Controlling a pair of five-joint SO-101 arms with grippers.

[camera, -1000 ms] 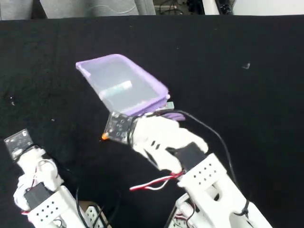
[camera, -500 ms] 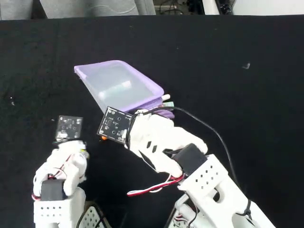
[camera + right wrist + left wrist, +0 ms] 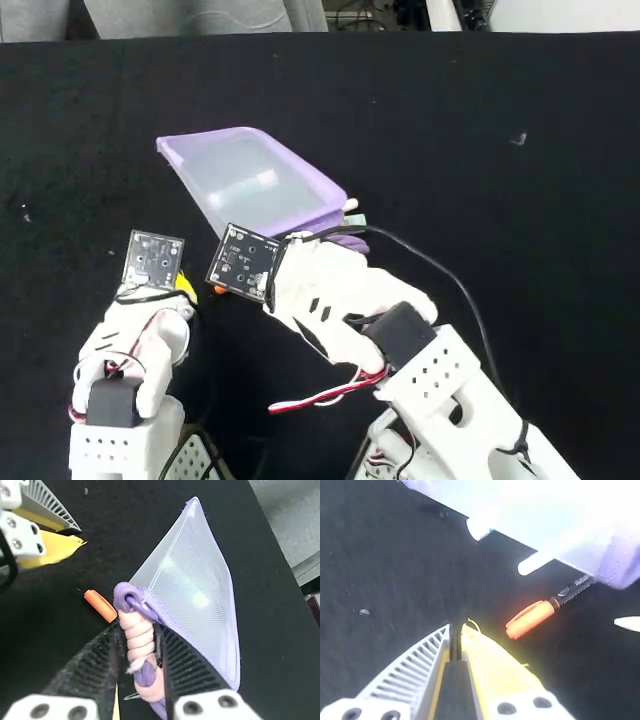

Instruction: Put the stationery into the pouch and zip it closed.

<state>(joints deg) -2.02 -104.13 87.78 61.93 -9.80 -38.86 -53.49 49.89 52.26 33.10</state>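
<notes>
The translucent purple pouch [image 3: 250, 180] lies on the black table, its near corner lifted. My right gripper [image 3: 137, 626] is shut on the pouch's pink and purple braided pull cord [image 3: 135, 622] at that corner. An orange-capped marker [image 3: 530, 620] lies on the cloth just beside the pouch's edge, and it is a small orange spot [image 3: 218, 290] from above. White pen ends [image 3: 535, 562] stick out from under the pouch [image 3: 555, 515]. My left gripper [image 3: 456, 627] is shut and empty, a short way from the marker, its yellow finger [image 3: 186, 286] pointing past it.
The black cloth [image 3: 520, 200] covers the whole table, with free room to the right and at the far side. My left arm [image 3: 130, 350] and right arm [image 3: 400, 340] stand apart at the near edge, with red and black cables by the right arm.
My left arm has swung in from the left edge toward the pouch and now points to the left of the orange marker. The right gripper kept its hold and the pouch shifted slightly left.
</notes>
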